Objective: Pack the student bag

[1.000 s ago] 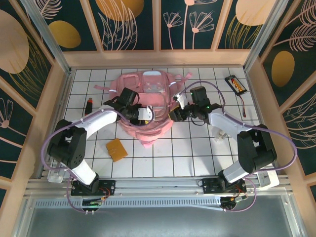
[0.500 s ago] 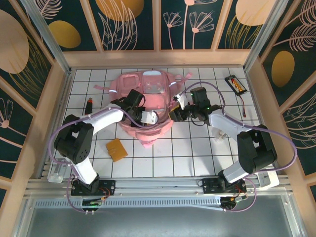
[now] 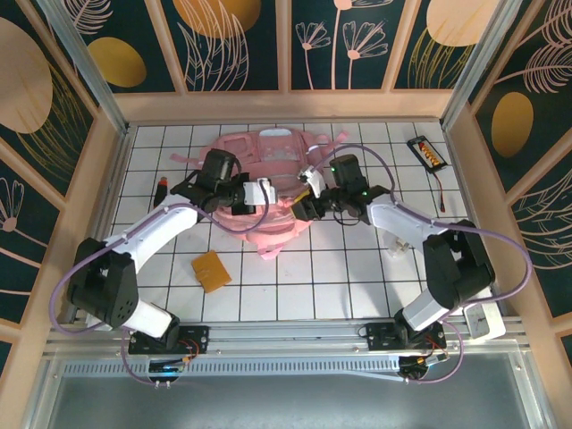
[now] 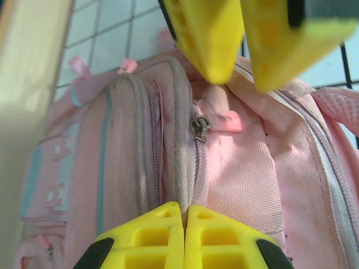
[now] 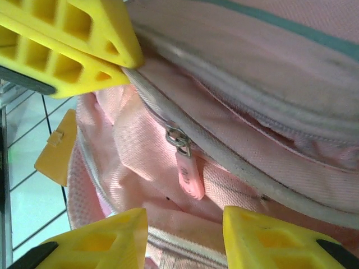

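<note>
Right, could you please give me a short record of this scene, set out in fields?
student bag: pink, lying at the far middle of the table
left claw: shut, tips against the bag's fabric
right claw: open, one finger on each side of the zip pull
zip pull: pink, not gripped
loose items: flat orange card near the left arm; small red item at far left

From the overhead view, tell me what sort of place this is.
Likely a staged robot test cell: gridded white table, printed floral wall panels, two bolted arms over a student bag.
</note>
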You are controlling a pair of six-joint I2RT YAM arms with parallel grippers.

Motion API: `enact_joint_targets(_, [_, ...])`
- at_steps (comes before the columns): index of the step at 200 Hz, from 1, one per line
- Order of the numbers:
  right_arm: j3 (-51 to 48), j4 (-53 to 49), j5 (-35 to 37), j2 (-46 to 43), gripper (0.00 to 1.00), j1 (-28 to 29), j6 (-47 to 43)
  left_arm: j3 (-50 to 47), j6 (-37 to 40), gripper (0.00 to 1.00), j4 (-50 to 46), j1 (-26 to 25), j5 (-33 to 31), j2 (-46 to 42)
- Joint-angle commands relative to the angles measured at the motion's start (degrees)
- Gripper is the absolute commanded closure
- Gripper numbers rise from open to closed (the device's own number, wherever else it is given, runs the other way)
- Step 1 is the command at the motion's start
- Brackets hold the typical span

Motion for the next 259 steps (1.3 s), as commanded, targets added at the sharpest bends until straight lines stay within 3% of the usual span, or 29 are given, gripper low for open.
enact_joint_targets(1, [1.51,-1.29,-0.78,2.46,0.59,0.12,4.01,-2.21,-4.08,1.00,9.36,1.46,8.24,-2.75])
enact_joint_targets(58, [1.20,3.68,-6.74,3.89,0.52,0.94,7.85,-4.70,-7.26,1.00,12.08,1.63,10.98,-3.44])
enact_joint_targets(151, [-6.02,25.64,-3.05,5.91,0.52,3.93,18.75,-4.96,-8.69,1.00,11.51,1.67,12.30,-3.35])
enact_joint_targets(180, [-7.03,29.75,-1.46,6.20,0.63,4.34,21.07,-4.59,-8.79,1.00,10.16,1.67,11.71,-3.09])
enact_joint_targets(216, [-8.87,30.90,2.83,4.79,1.00,4.01,22.01,-5.28,-8.39,1.00,9.66,1.67,10.64,-3.21])
enact_joint_targets(241, [-9.69,27.85,4.81,2.70,1.00,3.40,20.76,-5.31,-8.01,1.00,9.11,2.13,9.46,-3.73])
enact_joint_targets(259, [-10.11,22.58,12.18,0.71,1.00,1.98,19.95,-6.70,-6.62,1.00,7.85,2.97,8.26,-3.85])
